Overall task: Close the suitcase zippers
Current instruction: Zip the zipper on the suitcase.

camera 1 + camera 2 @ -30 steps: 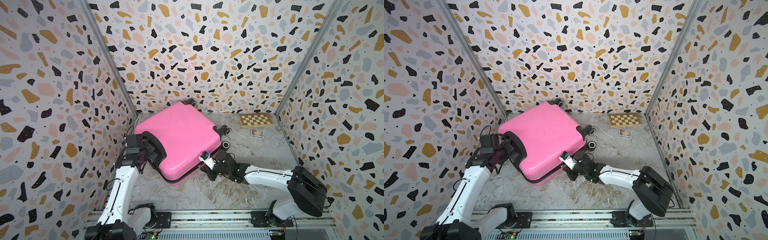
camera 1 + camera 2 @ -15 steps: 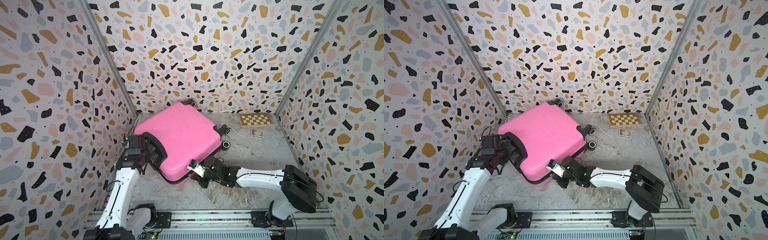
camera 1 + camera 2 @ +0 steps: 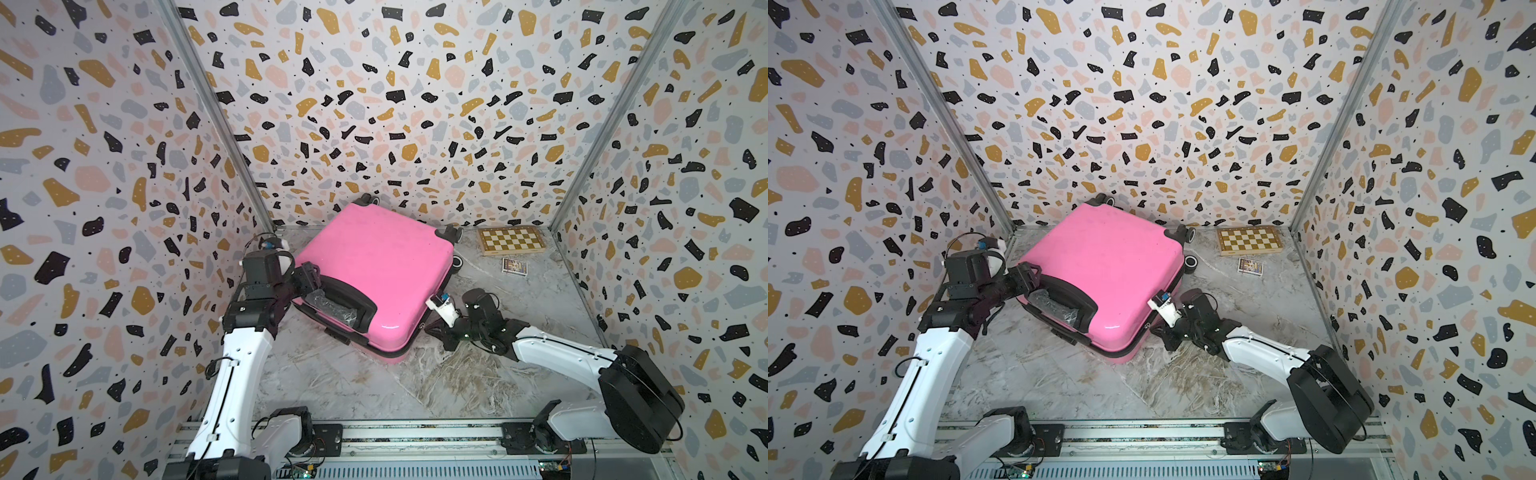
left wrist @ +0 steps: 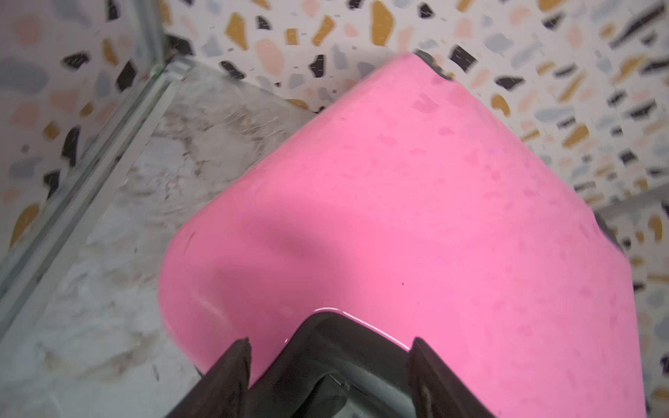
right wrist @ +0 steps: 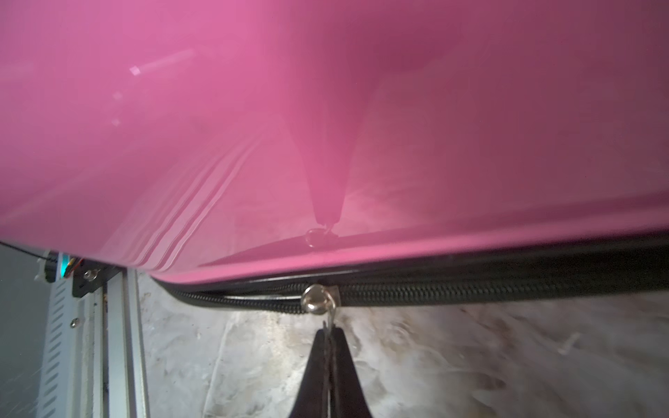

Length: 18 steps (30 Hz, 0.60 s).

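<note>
Suitcase [image 3: 376, 266] lies flat on the worktop [image 3: 345, 374], pink shell up and skewed, with its far corner near the back wall. Chessboard [image 3: 510, 240] sits well off to its right. I see the right claw [image 5: 328, 338] pinched fully closed on the thin metal pull tab [image 5: 329, 318], which hangs off the slider [image 5: 318, 297] low on the case's near-right edge. Zipper track [image 5: 488, 289] is meshed on one side of the slider and split into two strands on the other. Left claw [image 4: 329, 349] is spread wide, fingers [image 4: 237, 365] straddling the black handle frame [image 4: 347, 336] at the case's left corner, gripping nothing I can see.
</note>
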Each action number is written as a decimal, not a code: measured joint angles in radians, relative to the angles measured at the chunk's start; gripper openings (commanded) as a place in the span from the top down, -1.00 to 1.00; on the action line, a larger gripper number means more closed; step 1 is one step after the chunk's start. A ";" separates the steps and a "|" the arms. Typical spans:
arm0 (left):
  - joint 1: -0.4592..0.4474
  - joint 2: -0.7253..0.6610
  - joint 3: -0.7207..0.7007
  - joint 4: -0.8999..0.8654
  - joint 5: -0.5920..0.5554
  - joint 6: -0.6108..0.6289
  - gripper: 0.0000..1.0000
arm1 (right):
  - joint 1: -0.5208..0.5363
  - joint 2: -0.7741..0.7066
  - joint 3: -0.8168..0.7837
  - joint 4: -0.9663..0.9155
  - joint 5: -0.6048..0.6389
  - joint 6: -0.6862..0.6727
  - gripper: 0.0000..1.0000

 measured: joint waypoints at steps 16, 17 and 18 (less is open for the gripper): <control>-0.227 0.154 0.101 -0.322 0.344 1.167 -0.52 | -0.180 0.034 0.013 0.003 -0.068 -0.019 1.00; -0.239 0.166 0.103 -0.339 0.346 1.205 -0.50 | -0.181 0.034 0.013 0.003 -0.069 -0.019 1.00; -0.250 0.182 0.106 -0.357 0.346 1.246 -0.48 | -0.181 0.034 0.013 0.003 -0.069 -0.019 1.00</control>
